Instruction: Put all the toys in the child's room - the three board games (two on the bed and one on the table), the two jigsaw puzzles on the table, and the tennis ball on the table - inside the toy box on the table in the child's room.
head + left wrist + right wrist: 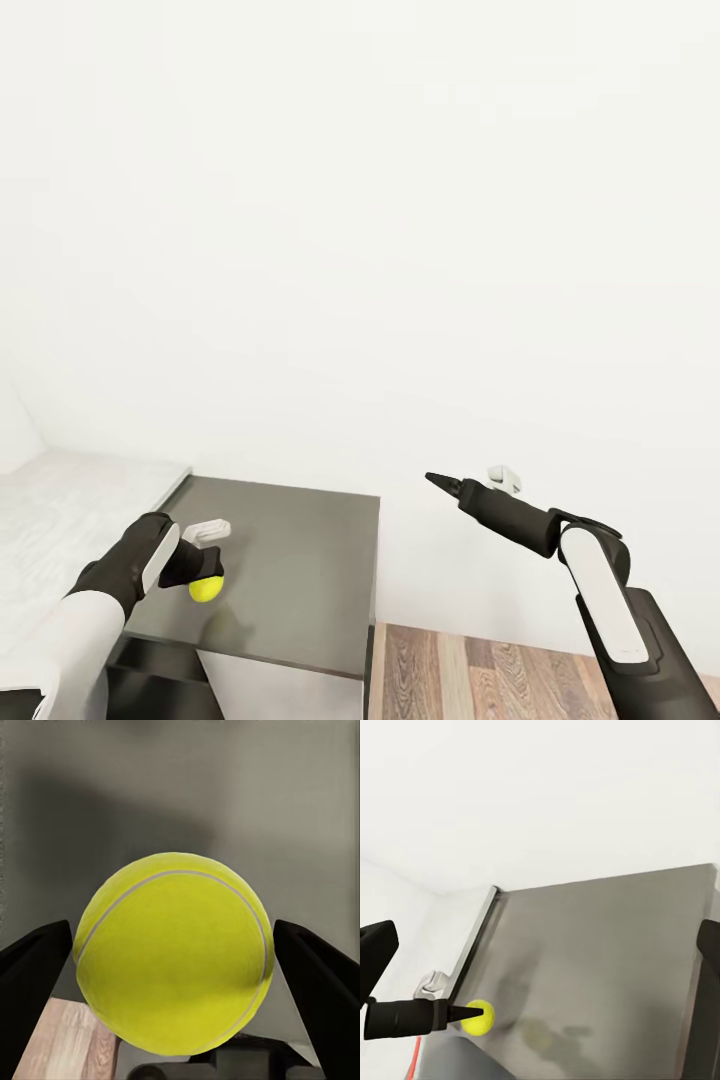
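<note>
A: What is held by the left claw (207,585)?

B: The tennis ball (206,589) is clamped between its two dark fingers (30,975). In the left wrist view the ball (174,952) is seen pressed on both sides, with a pale seam curving over its top.

A: Where is the ball placed relative to that claw?

B: It is gripped right at the fingertips, and it is carried above the dark grey part of the table (300,560). A faint shadow is cast on the grey surface just under the claw.

A: And the right claw (436,482)?

B: It is held well apart from the left claw, off past the edge of the table and in front of the white wall (400,250). In the head view its tips appear drawn to one point, yet in the right wrist view its fingers (376,952) are seen far apart at the two edges of the picture, with nothing between them. So it is taken to be spread wide.

A: What is seen beyond the right claw?

B: The dark grey table top (600,960) is seen beyond it, with the left claw (465,1015) and the ball (480,1016) near the table's edge. A lighter table top (60,510) is joined to the dark one beside the left claw. A strip of wood-plank floor (480,670) is seen below the right arm.
</note>
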Motion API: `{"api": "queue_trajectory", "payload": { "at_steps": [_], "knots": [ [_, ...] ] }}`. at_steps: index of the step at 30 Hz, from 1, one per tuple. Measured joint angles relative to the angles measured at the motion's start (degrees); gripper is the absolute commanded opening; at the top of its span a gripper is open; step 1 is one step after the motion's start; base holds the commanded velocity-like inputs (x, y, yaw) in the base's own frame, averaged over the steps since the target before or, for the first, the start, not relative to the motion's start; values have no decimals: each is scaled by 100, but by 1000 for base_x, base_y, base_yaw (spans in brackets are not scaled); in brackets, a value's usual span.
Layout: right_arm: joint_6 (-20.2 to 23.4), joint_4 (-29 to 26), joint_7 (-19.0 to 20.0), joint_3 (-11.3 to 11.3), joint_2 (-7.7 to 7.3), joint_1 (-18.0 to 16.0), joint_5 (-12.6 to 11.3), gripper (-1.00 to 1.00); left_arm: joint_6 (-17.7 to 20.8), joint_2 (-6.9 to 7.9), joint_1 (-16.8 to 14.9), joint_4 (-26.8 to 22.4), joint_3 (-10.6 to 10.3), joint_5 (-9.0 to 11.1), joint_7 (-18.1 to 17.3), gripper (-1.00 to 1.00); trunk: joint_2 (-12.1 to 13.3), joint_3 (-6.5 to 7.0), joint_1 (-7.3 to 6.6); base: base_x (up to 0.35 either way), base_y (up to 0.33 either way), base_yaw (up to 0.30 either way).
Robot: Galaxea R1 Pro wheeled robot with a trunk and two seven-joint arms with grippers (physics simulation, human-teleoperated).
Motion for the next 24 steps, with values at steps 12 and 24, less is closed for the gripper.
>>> {"api": "queue_trajectory", "payload": {
  "at_steps": [12, 24],
  "knots": [
    [-8, -2, -25, 43, 42, -5, 44, 100, 1, 0, 0, 0, 0, -1, -2, -100, 482, 216, -264, 0, 0, 0],
    [-3, -2, -26, 9, 5, -4, 16, 100, -6, 0, 0, 0, 8, -1, -6, -100, 965, 433, -528, 0, 0, 0]
  ]
}}
